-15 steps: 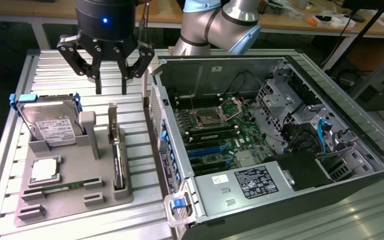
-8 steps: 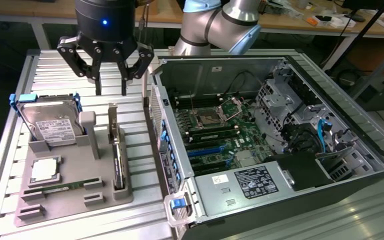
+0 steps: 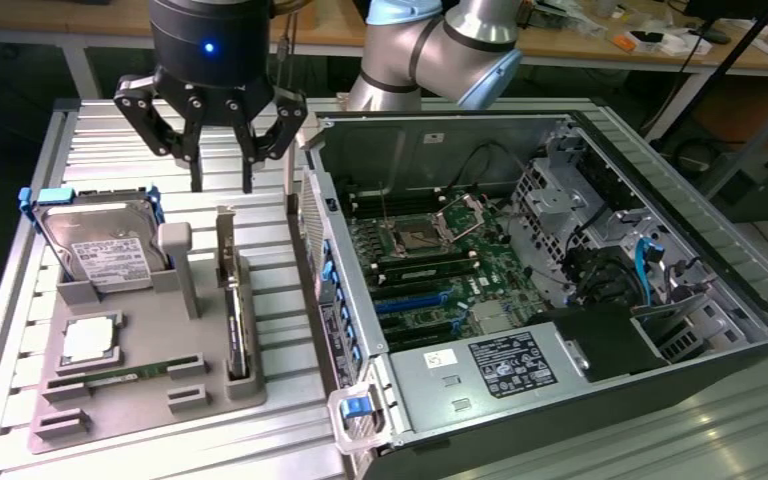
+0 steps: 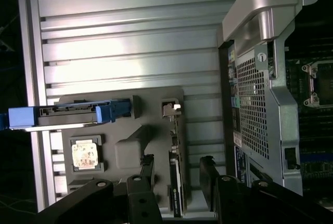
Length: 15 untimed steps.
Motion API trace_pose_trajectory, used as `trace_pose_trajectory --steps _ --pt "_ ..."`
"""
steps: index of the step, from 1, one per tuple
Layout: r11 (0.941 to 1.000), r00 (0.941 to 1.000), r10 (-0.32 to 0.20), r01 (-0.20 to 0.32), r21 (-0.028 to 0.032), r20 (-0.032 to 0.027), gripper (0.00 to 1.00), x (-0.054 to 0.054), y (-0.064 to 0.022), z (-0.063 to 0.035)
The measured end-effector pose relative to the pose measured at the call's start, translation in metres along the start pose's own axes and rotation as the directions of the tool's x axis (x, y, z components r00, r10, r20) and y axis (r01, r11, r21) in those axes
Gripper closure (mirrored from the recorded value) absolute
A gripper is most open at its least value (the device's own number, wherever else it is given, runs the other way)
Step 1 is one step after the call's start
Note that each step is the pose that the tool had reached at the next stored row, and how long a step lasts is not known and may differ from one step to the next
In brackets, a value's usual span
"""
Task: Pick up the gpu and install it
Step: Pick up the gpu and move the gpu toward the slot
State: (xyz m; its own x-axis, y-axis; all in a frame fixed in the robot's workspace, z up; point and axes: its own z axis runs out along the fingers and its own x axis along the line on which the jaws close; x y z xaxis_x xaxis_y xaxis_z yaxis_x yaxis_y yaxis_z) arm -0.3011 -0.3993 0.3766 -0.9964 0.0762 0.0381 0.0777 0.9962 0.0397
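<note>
Poised at eleven o'clock, exterior view, gripper [image 3: 223,187] straight down, jaws part open. Backed by the arm [image 3: 427,48] at twelve o'clock.

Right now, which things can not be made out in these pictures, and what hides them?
- gpu, exterior view: it stands on edge in the tray; the slot hides its lower edge.
- Hard drive label, exterior view: print too small to read.
- Arm, exterior view: cut off by the top edge.
- Case inside, wrist view: mostly hidden by its rear wall and cut off by the picture's edge.
</note>
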Motion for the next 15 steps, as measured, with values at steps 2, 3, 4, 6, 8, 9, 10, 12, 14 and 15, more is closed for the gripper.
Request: trace_pose_trajectory --steps 2,3,4,6,8,9,10,12,14,15 --pt "1.0000 1.0000 0.000 0.000 0.0000 0.0000 0.52 0.0001 0.0000 0.0006" --pt "1.0000 1.0000 0.000 0.000 0.0000 0.0000 0.52 0.0002 -0.0001 0.0009" --pt "1.0000 1.0000 0.000 0.000 0.0000 0.0000 0.52 0.0002 -0.0001 0.0012" --pt "1.0000 1.0000 0.000 0.000 0.0000 0.0000 0.52 0.0003 -0.0001 0.0019" --pt "1.0000 1.0000 0.000 0.000 0.0000 0.0000 0.52 0.0005 -0.0001 0.0026" --pt "1.0000 1.0000 0.000 0.000 0.0000 0.0000 0.52 0.0005 -0.0002 0.0029" --pt "1.0000 1.0000 0.000 0.000 0.0000 0.0000 0.52 0.0005 -0.0002 0.0032" --pt "1.0000 1.0000 0.000 0.000 0.0000 0.0000 0.52 0.0006 -0.0004 0.0038" --pt "1.0000 1.0000 0.000 0.000 -0.0001 0.0001 0.52 0.0004 -0.0011 0.0045" --pt "1.0000 1.0000 0.000 0.000 0.0000 0.0000 0.52 0.0004 -0.0018 0.0047"
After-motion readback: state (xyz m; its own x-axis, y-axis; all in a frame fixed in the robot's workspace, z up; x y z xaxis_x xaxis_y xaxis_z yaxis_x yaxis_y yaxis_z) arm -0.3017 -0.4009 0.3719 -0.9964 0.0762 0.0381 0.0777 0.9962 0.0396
